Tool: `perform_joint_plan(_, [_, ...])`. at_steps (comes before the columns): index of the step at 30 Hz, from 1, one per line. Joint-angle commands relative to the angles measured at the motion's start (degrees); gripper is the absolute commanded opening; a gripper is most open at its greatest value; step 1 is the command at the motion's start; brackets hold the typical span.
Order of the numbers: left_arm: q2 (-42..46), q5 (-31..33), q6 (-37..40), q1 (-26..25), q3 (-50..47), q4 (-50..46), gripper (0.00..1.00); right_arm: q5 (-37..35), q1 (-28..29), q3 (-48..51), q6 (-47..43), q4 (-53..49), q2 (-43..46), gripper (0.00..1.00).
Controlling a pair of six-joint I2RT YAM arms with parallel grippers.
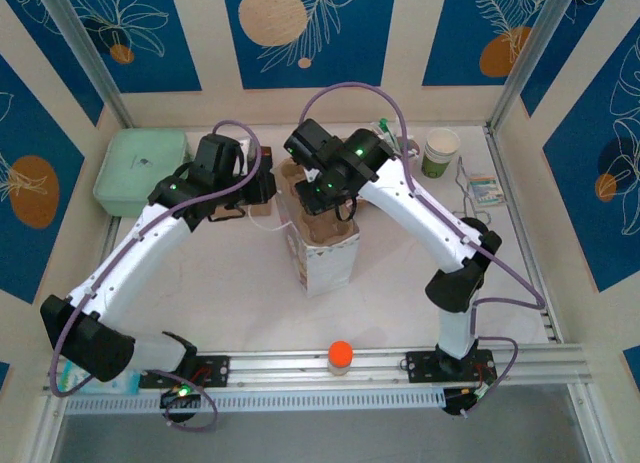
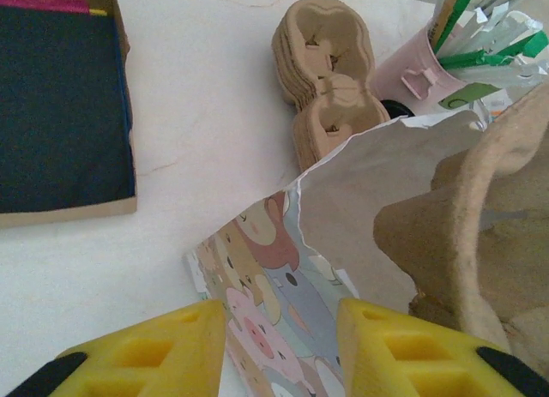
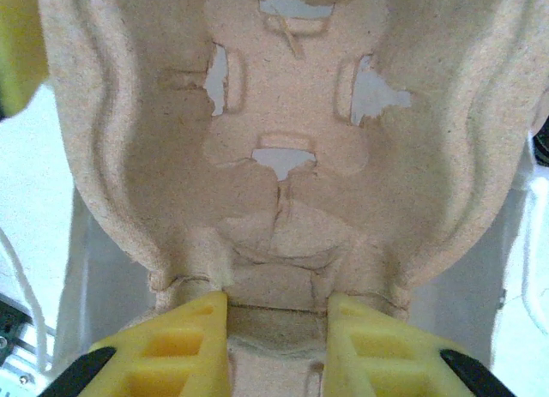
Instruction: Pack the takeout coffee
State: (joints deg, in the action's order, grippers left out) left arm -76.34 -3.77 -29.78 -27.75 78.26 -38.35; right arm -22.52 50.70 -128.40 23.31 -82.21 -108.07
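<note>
The right hand [image 3: 277,315] grips the middle bridge of a brown pulp cup carrier [image 3: 292,157].

White table [image 1: 230,293] bears bag [image 1: 328,268], green box [image 1: 140,168], cup [image 1: 440,151].

Both arms arch toward 12 o'clock, wrists converging; left claw [image 2: 281,345] stands parted, right claw [image 3: 279,328] pinches the pulp carrier [image 3: 283,157].

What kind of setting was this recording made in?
Probably a mock café packing station inside a robot test cell. A pulp cup carrier sits at the mouth of a paper bag, beside a holder of straws or stirrers. Aluminium framing and decorated wall panels enclose the table.
</note>
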Motion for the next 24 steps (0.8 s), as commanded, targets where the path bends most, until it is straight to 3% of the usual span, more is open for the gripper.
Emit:
perform_joint_plan(1, [2.3,0.52,0.86,0.76,-0.34,-0.15,0.36,-0.41,0.59,1.03,-0.71,-1.73,-1.16,0.26])
perform_joint_plan(15, [3.12,0.18,0.8,0.76,-0.73,0.29,0.14,0.56,0.36,3.94,-0.7,-0.52,-1.87,0.26])
perform_joint_plan(21, [3.21,-0.01,0.78,0.76,-1.18,0.43,0.14,1.46,0.02,5.58,-0.64,0.63,-1.89,0.26])
perform_joint_plan(24, [3.29,0.08,0.94,0.76,-1.35,0.34,0.19,1.84,-0.07,6.19,-0.63,0.78,-1.81,0.26])
